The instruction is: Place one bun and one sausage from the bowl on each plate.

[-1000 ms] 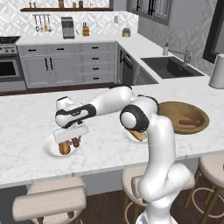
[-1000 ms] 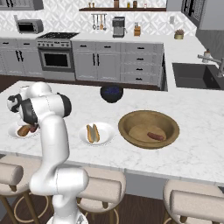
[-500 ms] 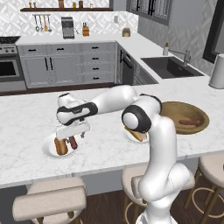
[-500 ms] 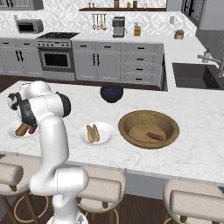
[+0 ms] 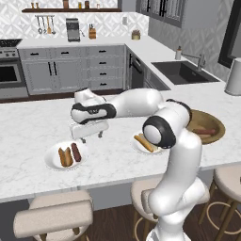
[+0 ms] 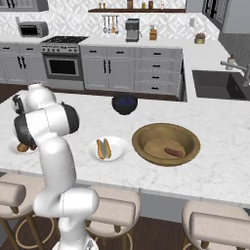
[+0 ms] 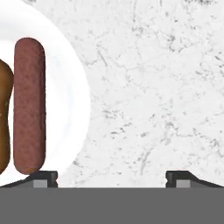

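End effector point(image 5: 91, 137) wide open (empty) | sausage point(image 7: 29, 105) beside bun point(image 7: 4, 118), hand view

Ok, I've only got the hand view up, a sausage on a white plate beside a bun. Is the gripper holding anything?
Observer: No. In the left base view the gripper hangs open and empty above the counter, just right of that plate.
Operator: And the other plate?
Observer: It already carries a bun.
Operator: Anything left in the bowl?
Observer: The right base view shows one sausage lying in the wooden bowl.
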Robot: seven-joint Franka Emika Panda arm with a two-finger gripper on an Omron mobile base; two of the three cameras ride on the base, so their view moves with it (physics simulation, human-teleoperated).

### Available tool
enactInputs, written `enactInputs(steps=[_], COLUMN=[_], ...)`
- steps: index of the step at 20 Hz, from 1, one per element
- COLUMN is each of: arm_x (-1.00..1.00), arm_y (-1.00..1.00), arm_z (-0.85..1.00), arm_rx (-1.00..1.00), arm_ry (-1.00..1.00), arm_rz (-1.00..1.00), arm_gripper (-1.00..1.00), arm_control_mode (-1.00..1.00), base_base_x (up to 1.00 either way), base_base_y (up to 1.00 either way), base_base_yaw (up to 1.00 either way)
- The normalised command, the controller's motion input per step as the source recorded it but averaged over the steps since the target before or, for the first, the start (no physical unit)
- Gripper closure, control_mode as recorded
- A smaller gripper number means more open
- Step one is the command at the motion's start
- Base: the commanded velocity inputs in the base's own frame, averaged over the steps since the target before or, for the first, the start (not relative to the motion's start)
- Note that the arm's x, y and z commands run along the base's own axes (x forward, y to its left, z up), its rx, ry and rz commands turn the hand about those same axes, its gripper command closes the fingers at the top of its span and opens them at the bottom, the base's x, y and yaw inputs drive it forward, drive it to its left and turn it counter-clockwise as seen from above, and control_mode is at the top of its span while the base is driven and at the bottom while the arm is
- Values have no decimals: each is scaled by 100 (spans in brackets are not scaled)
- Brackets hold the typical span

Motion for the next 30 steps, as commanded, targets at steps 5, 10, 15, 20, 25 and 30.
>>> enactInputs(steps=[5,10,15,20,25,30], arm_x=[-21,-16,-3,-1,-24,-34], arm_y=[-93,-92,-96,-84,-77,-67], arm_z=[18,11,9,24,37,53], arm_rx=[10,10,9,3,0,-1], arm_ry=[-13,-11,-3,-6,-17,-8], arm_rz=[-9,-23,-28,-15,0,1], arm_gripper=[-100,-100,-100,-100,-100,-100], arm_control_mode=[-100,-100,-100,-100,-100,-100], base_base_x=[0,0,0,0,0,0], base_base_y=[0,0,0,0,0,0], base_base_yaw=[0,0,0,0,0,0])
